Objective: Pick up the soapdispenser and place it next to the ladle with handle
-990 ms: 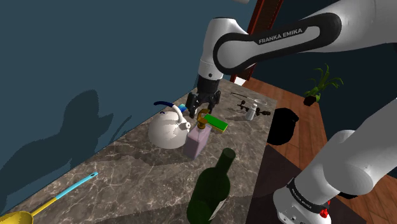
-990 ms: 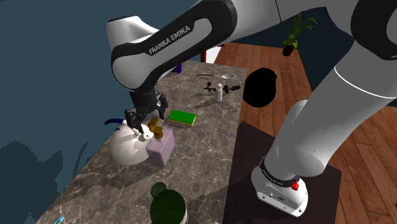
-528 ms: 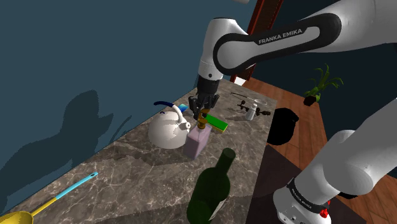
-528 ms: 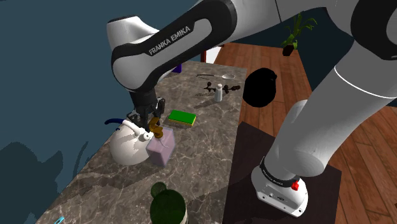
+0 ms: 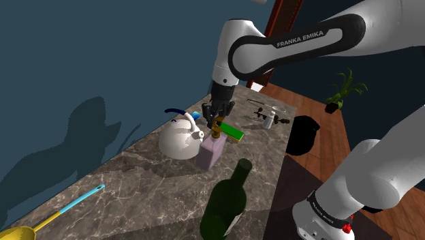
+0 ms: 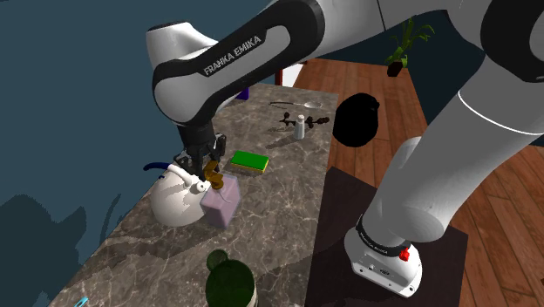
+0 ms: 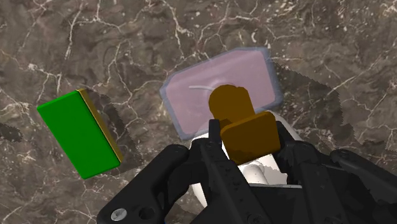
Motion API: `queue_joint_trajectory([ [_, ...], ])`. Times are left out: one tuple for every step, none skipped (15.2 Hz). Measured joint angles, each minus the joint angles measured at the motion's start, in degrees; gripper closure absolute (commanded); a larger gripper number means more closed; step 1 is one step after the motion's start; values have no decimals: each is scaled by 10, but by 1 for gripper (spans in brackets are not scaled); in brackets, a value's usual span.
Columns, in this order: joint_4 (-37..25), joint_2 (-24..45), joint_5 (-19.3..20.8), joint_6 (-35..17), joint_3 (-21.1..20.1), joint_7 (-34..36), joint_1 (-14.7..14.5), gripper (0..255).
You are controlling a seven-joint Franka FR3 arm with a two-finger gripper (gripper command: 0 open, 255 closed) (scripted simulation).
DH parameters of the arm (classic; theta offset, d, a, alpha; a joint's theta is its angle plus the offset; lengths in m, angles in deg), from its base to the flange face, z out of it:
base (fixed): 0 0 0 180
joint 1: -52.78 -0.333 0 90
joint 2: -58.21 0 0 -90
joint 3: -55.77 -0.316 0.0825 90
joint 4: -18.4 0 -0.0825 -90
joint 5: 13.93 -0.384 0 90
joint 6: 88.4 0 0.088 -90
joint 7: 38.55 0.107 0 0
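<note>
The brown stone counter (image 5: 136, 178) is the biggest thing here. The white robot arm (image 5: 293, 42) bends over it and reaches down.

A dark green bottle (image 5: 225, 202) stands on the counter. In the shoulder view it is near the white kettle (image 5: 178, 140), closer to the camera.

The kettle is round with a blue handle on top. It sits about in the middle of the counter.

The soap dispenser (image 5: 210, 154) stands up straight on the counter, just beside the kettle, on the side toward the robot's stand. Its body is a pale pink box. On top is a brown pump (image 7: 245, 128).

The ladle (image 5: 60, 214) lies flat, well apart from the kettle, at the end of the counter near the shoulder view's lower left corner. It has a yellow scoop and a handle that is part yellow and part blue.

A green sponge (image 5: 231, 131) lies near the kettle, just past the soap dispenser.

The black gripper (image 5: 216, 120) points down right above the soap dispenser, next to the kettle's handle. In the wrist view its two fingers (image 7: 212, 160) squeeze the brown pump from both sides.
</note>
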Motion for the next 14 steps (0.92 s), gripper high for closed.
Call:
queue_joint_trajectory([
  [-2,-2,0,4,0,0,0,255],
  [-5,-5,0,10,1,0,0,255],
  [-10,-7,-1,17,1,1,0,255],
  [-14,-9,-1,23,1,1,0,255],
  [-19,-11,0,31,2,1,1,255],
  [-23,-15,-1,39,3,1,1,255],
  [-31,-17,0,47,3,1,1,255],
  [-36,-19,0,55,4,2,1,255],
  [-40,-21,-1,62,4,2,1,255],
  [-45,-25,-1,70,4,2,2,255],
  [-49,-28,-1,77,5,3,1,255],
  [-55,-30,-1,85,5,3,2,255],
  [-62,-32,-1,94,5,4,2,255],
  [-67,-34,-1,101,7,3,2,255],
])
